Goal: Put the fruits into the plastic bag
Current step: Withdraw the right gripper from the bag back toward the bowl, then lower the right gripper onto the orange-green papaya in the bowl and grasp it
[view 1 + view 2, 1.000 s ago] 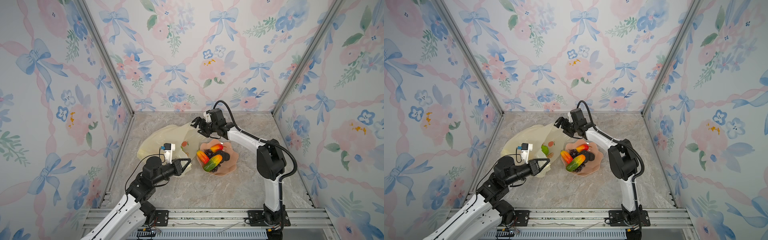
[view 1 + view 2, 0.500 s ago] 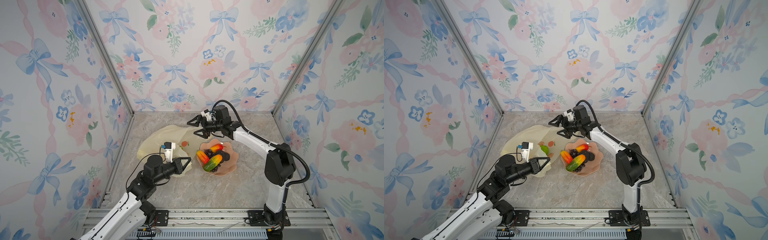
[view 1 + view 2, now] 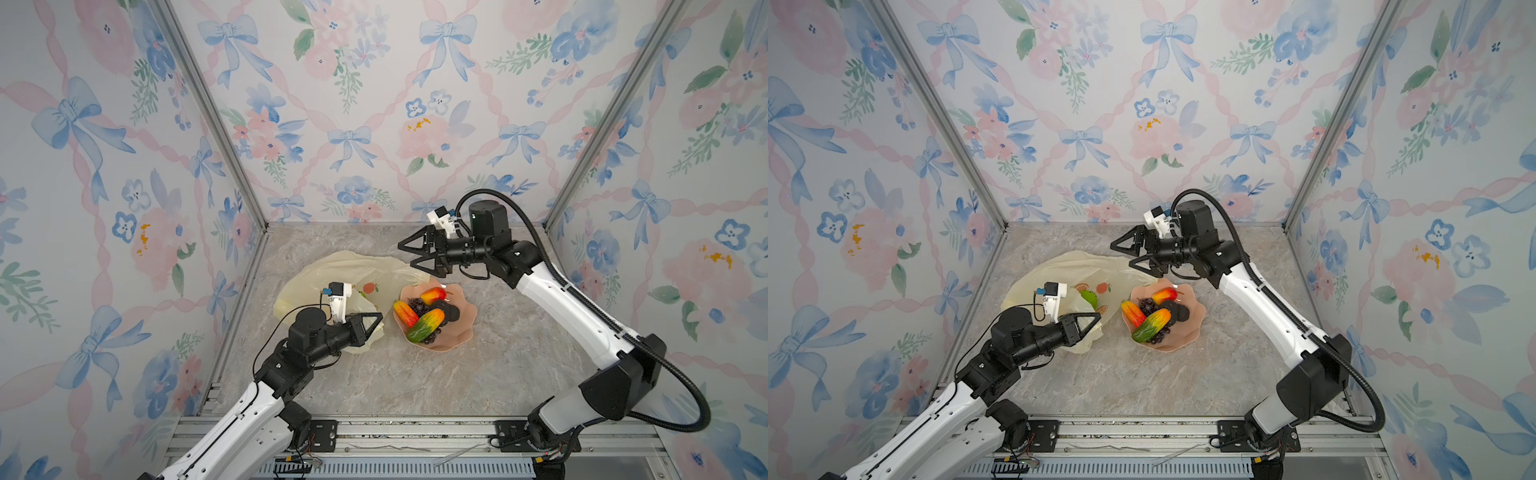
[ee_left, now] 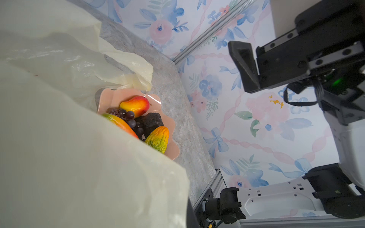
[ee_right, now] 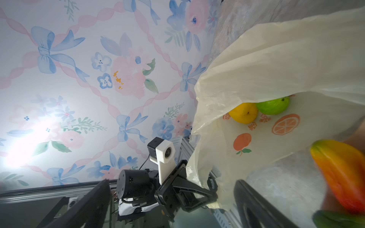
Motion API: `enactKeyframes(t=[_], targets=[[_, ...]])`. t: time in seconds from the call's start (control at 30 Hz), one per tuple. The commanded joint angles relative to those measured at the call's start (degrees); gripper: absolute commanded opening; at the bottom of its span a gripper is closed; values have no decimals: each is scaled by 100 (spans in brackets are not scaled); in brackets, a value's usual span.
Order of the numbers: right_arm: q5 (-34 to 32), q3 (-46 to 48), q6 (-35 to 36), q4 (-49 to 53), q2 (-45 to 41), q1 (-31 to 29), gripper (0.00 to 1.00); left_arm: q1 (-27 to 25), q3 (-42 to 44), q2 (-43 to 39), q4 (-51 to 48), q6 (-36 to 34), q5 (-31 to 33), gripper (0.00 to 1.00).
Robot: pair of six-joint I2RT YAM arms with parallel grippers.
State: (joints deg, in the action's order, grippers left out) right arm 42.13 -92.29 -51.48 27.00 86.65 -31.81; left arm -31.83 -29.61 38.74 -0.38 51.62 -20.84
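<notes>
Plastic bag [image 3: 332, 266] edge apparently pinched by left gripper [image 3: 379, 318], right gripper [image 3: 405, 254] spread wide

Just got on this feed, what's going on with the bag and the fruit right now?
The left gripper is shut on the edge of the plastic bag, holding its mouth up. A lemon and a lime lie inside. The right gripper is open and empty, hovering by the far side of the bag and the pink dish. The dish holds the mangoes, the grape bunch and the green-orange piece.
</notes>
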Motion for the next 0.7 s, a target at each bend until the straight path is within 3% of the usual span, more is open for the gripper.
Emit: enactKeyframes(t=[0.0, 0.13, 0.27, 0.47, 0.67], targets=[[-1272, -313, 1363, 2164, -508, 43, 97, 49, -151, -29, 30, -108, 0, 0], [-2288, -54, 1815, 3097, -1075, 26, 96, 48, -156, -53, 29, -81, -29, 0], [-2773, 478, 1840, 3493, -1503, 44, 96, 47, -177, -60, 32, -68, -91, 0], [-3194, 1330, 1607, 3463, -1774, -40, 96, 49, -162, -55, 28, -108, -108, 0], [-3564, 1743, 1411, 3146, -1494, -309, 96, 50, -150, -94, 35, -123, -133, 0]])
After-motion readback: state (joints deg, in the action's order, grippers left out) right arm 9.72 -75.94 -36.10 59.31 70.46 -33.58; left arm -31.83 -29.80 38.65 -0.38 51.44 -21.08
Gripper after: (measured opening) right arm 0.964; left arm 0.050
